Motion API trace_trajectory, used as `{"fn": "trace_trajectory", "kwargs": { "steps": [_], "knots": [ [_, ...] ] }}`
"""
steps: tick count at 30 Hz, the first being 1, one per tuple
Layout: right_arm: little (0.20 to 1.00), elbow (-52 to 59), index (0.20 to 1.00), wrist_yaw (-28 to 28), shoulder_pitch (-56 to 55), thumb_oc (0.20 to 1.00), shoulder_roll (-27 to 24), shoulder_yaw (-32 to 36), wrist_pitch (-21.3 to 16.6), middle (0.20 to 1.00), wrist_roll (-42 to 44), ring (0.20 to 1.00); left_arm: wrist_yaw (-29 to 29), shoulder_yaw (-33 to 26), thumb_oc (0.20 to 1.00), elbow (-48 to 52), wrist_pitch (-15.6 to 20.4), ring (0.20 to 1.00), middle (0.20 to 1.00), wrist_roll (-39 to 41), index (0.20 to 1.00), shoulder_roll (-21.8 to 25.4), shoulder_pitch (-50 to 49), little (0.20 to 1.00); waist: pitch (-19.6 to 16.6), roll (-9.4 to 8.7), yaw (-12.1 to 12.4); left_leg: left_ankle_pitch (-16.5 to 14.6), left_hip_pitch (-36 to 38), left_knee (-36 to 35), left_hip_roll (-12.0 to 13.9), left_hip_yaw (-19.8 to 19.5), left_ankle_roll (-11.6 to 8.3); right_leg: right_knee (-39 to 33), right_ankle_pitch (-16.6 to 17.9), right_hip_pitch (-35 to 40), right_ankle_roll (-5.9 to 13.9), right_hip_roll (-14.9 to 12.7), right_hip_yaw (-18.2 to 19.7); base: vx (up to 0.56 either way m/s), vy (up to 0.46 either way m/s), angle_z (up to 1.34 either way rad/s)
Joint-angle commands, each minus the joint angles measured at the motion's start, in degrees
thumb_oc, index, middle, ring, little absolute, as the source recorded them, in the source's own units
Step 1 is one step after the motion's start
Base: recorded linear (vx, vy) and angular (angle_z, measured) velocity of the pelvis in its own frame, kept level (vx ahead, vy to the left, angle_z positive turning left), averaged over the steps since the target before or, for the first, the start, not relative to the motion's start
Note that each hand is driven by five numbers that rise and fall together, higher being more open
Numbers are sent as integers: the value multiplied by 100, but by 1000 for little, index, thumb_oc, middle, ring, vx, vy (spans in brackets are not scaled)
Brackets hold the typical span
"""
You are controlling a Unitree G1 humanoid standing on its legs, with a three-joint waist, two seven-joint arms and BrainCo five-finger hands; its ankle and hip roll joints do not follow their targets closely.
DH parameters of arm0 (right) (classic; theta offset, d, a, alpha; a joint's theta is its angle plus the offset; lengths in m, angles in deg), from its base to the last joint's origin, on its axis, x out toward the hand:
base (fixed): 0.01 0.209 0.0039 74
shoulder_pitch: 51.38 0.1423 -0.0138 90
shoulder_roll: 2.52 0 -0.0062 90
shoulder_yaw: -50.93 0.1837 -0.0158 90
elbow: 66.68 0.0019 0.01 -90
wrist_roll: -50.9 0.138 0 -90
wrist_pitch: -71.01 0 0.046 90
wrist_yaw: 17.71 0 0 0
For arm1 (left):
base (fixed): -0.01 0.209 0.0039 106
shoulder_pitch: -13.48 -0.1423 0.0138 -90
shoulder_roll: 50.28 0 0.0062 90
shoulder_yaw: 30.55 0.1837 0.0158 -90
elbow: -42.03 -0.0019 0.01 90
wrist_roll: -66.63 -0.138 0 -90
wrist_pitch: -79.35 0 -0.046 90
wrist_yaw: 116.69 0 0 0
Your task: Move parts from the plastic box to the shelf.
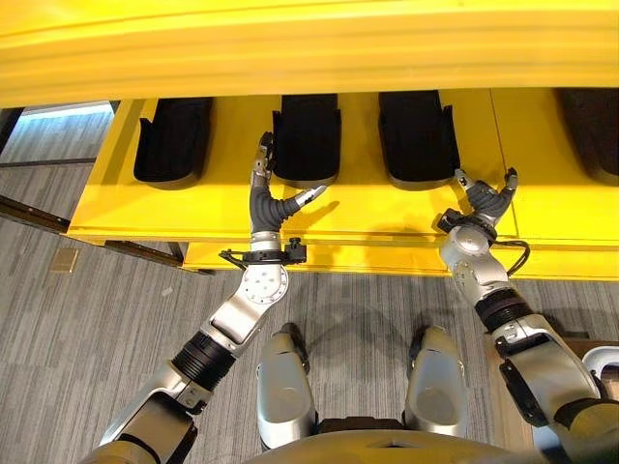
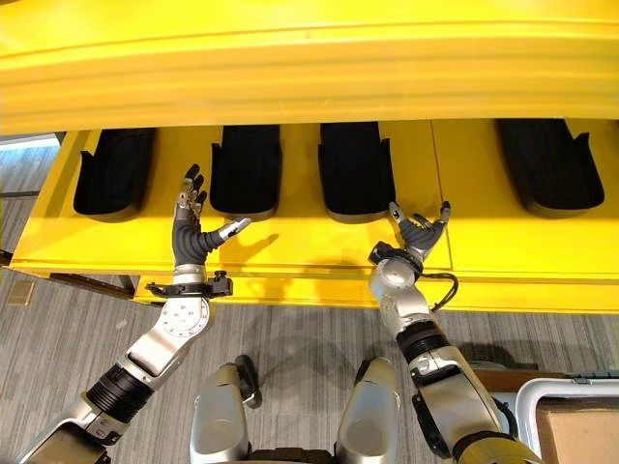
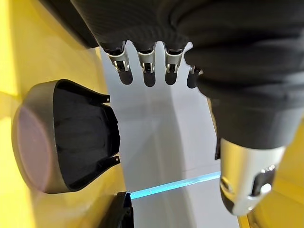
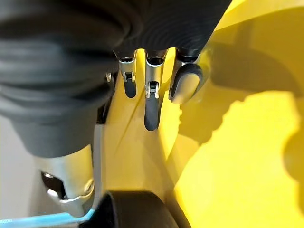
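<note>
Here, nearest you, the plastic box [image 2: 571, 411] sits low at your right side, its pale rim beside the right arm, with something brown and flat inside; whether more parts lie in it you cannot tell. Above it, both arms reach up to the yellow shelf [image 1: 387, 217]. Your left hand [image 1: 266, 198] stands over the shelf's front edge with fingers [image 3: 148, 71] straight and thumb spread wide, grasping nothing. Your right hand [image 2: 418, 232] hovers at the front edge too, fingers loose and slightly splayed, also empty. Just past the left hand rests a black part [image 1: 306, 140], a moulded shell with a rounded closed end and an open mouth flanked by two small tabs, lying hollow side up. Beyond the right hand sits a second part [image 1: 416, 135], and farther along the row are a third part [image 1: 172, 140] toward your left and a fourth part [image 2: 546, 164] toward your right, all well apart from one another. Judging by the thin walls, these shells are probably light and fairly stiff, though the smooth dark surface may slip. When you fetch the next one, take it across the side walls near the middle, not by the little tabs, which look easiest to snap.
</note>
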Motion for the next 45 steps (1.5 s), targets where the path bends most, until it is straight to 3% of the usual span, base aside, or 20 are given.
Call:
{"fn": "trace_trajectory", "kwargs": {
  "steps": [1,11,16,19,25,27,29,30,35,41,43,45],
  "knots": [
    [1000,338,1000,-197,-116,1000,70,185,-348,1000,-945,1000,127,14,1000,853,320,1000,1000,-234,1000,-76,-132,1000,133,82,28,-65,260,-201,-310,220,491,661,-471,433,-434,400,-206,0,0,0],
    [1000,1681,1000,328,-222,1000,-379,-460,240,1000,-3332,1000,6,-151,1000,935,564,1000,1000,-174,1000,-42,-485,1000,20,157,-28,163,413,-660,-405,229,437,266,-336,499,-381,423,-205,8,13,-4],
    [1000,2255,1000,442,-781,1000,-654,-843,354,1000,-3815,1000,-14,-342,1000,947,731,1000,1000,-209,1000,23,-741,1000,-75,134,-104,355,611,-1126,-411,266,393,-259,-131,625,-271,456,-185,11,10,-1],
    [1000,2638,1000,528,-1320,1000,-915,-971,204,1000,-3718,1000,0,-520,1000,967,733,1000,1000,-179,1000,102,-914,1000,-180,93,-174,510,805,-1559,-404,316,342,-707,62,707,-137,467,-164,22,7,-12],
    [1000,3238,1000,1283,-2598,1000,-1237,-766,-196,1000,-2853,1000,-210,-1082,1000,957,677,1000,1000,142,1000,181,-1462,1000,-469,-40,-346,945,1305,-2512,-325,486,140,-1891,606,1062,147,466,-196,20,-33,-16],
    [1000,3439,1000,1679,-3065,1000,-1268,-544,-227,1000,-2475,1000,-591,-1353,1000,982,708,1000,1000,802,1000,136,-1845,1000,-623,-113,-357,1139,1466,-2869,-208,509,33,-2350,856,1237,288,402,-248,30,-58,-20],
    [1000,3567,1000,1884,-3367,1000,-1304,-423,-330,1000,-2295,1000,-838,-1531,1000,961,898,1000,1000,959,1000,85,-2178,1000,-757,-172,-343,1272,1602,-3103,-103,561,-46,-2696,1053,1388,398,345,-303,35,-88,-12],
    [1000,3657,1000,2042,-3670,1000,-1302,-268,-340,1000,-2025,1000,-1317,-1668,1000,994,924,1000,1000,1410,1000,24,-2500,1000,-911,-232,-320,1436,1734,-3360,57,632,-163,-3061,1275,1546,513,259,-389,33,-109,-10],
    [1000,3753,1000,2190,-4049,1000,-1326,127,-315,1000,-2084,1000,-1553,-1917,1000,651,830,1000,1000,1988,1000,-183,-3005,1000,-1191,-315,-285,1651,1920,-3704,396,770,-414,-3931,1840,1865,818,73,-630,2,-57,0],
    [1000,3768,1000,2355,-4280,1000,-1334,340,-202,1000,-2051,1000,-2060,-2111,1000,285,666,1000,1000,2103,1000,-273,-3220,1000,-1323,-360,-258,1669,1934,-3707,422,858,-438,-3966,1869,1918,829,98,-766,-20,-14,3],
    [1000,3741,1000,2675,-4428,1000,-1364,465,-219,1000,-1731,1000,-3005,-2079,1000,142,595,1000,1000,2142,1000,-173,-3403,1000,-1389,-381,-237,1698,1942,-3712,484,892,-465,-4026,1901,1979,860,64,-843,-86,7,-3],
    [1000,3660,1000,2927,-4447,1000,-1370,495,-201,1000,-1504,1000,-3445,-2042,1000,80,459,1000,1000,2310,1000,-137,-3518,1000,-1432,-382,-219,1711,1970,-3711,514,935,-474,-4045,1930,2034,898,16,-901,-46,14,11]
  ]
}}
